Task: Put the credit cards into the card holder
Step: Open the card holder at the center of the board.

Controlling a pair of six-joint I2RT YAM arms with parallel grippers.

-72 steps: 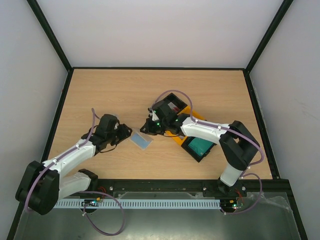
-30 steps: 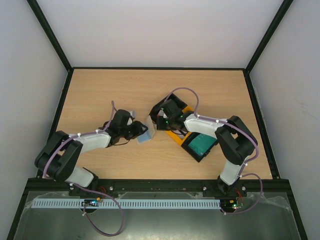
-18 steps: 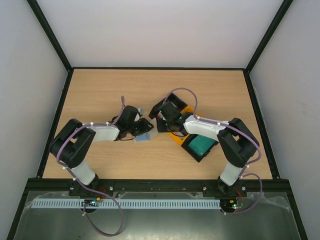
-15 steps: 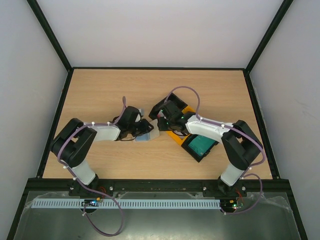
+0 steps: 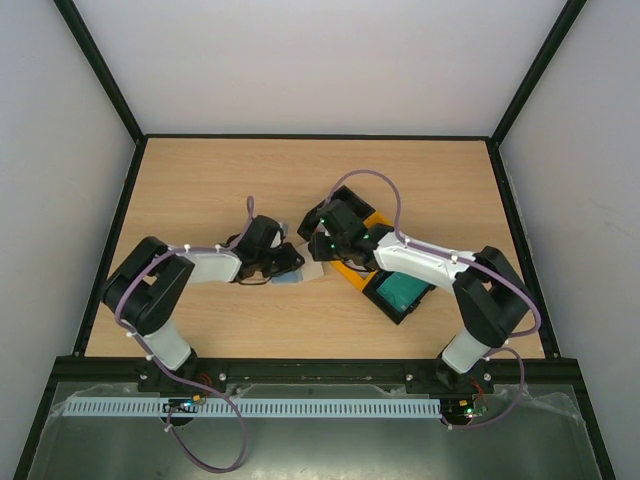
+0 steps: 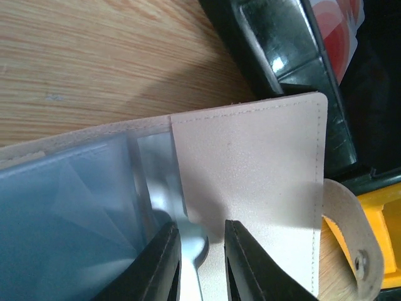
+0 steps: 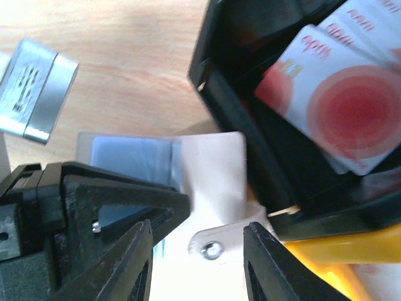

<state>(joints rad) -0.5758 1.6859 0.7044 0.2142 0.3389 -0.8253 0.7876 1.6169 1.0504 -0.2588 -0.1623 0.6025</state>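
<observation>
Sitting beneath left gripper (image 6: 202, 254) fingers (image 6: 164, 266): card holder (image 6: 250, 188).

The wooden table (image 5: 200, 180) carries a tray (image 5: 372, 296) and card holder (image 5: 300, 273) (open).

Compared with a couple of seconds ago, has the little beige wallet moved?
Yes. The card holder has shifted right, toward the black-and-yellow tray, which stayed put.

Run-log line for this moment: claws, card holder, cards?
left claw: empty, over open card holder | right claw: open, empty | credit cards: red-and-white, in tray
</observation>
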